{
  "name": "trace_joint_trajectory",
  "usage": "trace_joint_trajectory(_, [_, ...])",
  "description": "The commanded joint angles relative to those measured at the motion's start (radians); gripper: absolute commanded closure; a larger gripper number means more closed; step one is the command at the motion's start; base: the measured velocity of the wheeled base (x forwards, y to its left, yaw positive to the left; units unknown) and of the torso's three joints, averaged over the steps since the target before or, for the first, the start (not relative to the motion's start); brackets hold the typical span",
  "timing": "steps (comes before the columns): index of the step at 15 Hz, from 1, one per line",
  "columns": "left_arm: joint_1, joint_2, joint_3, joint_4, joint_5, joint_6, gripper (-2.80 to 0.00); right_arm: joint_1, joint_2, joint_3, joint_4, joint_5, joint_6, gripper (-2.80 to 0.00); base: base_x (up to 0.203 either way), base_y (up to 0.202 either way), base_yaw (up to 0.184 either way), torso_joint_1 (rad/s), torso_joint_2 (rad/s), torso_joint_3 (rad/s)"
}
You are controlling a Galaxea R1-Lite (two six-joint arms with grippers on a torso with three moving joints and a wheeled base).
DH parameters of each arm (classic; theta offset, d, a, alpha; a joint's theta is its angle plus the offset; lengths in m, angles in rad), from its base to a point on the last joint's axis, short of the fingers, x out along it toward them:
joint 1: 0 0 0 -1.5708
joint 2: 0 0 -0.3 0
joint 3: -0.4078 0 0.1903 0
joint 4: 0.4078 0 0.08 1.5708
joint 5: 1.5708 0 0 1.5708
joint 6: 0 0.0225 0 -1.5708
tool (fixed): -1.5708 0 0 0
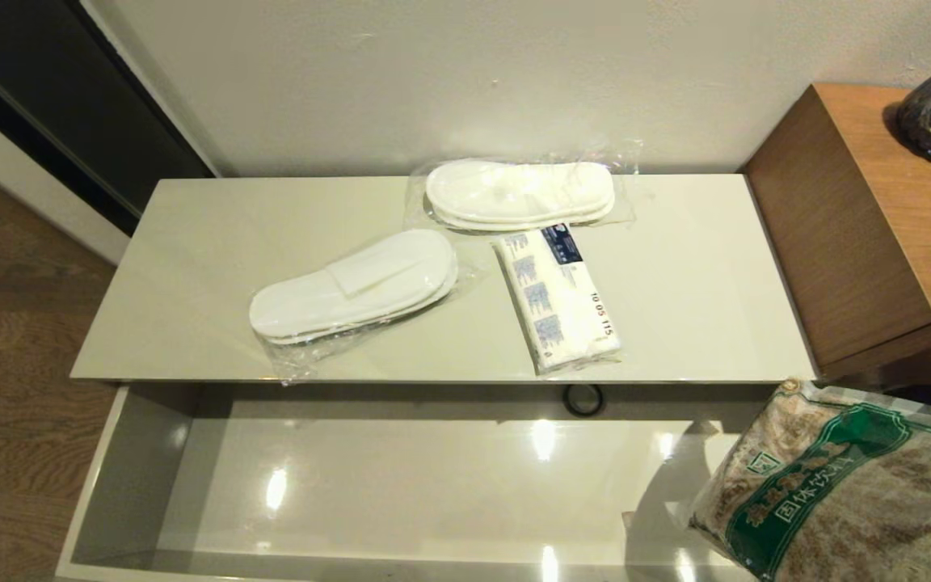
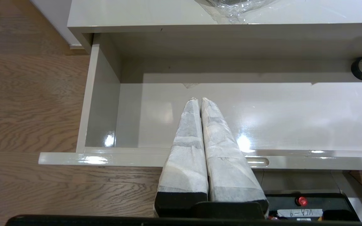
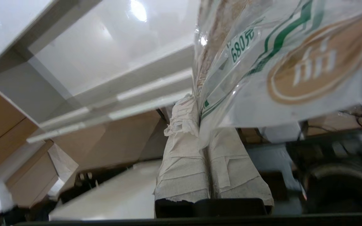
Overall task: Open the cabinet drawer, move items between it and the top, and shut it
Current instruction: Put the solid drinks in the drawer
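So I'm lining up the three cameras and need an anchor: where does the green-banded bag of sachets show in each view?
Head view: the sachet bag fills the lower right corner, above the open drawer's right end.
Left wrist view: not in it; only the shut left gripper over the drawer.
Right wrist view: the bag fills the upper right, pinched in the right gripper.
Shared landmark: the open cabinet drawer, seen in all three.

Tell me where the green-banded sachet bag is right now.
The sachet bag hangs at the head view's lower right, over the right end of the open cabinet drawer, pinched in the right gripper, below and in front of the top.
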Motion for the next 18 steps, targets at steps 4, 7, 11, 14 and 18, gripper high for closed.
trace_joint_trajectory(4, [0.000, 0.000, 0.000, 0.000, -0.001, 0.000, 0.00, 0.000, 0.222, 0.024, -0.117, -0.001, 0.055, 0.00, 0.000, 0.000, 0.000, 0.000, 0.00, 0.000])
trace_joint_trajectory(7, [0.000, 0.000, 0.000, 0.000, -0.001, -0.001, 0.00, -0.001, 0.346, 0.032, -0.192, -0.002, 0.103, 0.00, 0.000, 0.000, 0.000, 0.000, 0.00, 0.000])
trace_joint_trajectory(11, [0.000, 0.000, 0.000, -0.001, -0.001, -0.003, 0.00, -0.002, 0.469, 0.020, -0.323, -0.033, 0.131, 0.00, 0.000, 0.000, 0.000, 0.000, 0.00, 0.000])
trace_joint_trajectory(14, [0.000, -0.002, 0.000, 0.000, -0.001, -0.003, 0.00, -0.001, 0.525, -0.019, -0.359, -0.035, 0.126, 0.00, 0.000, 0.000, 0.000, 0.000, 0.00, 0.000])
trace_joint_trajectory(18, [0.000, -0.001, 0.000, -0.001, -0.001, -0.003, 0.00, 0.019, 0.452, -0.011, -0.350, 0.008, 0.010, 0.00, 0.000, 0.000, 0.000, 0.000, 0.00, 0.000])
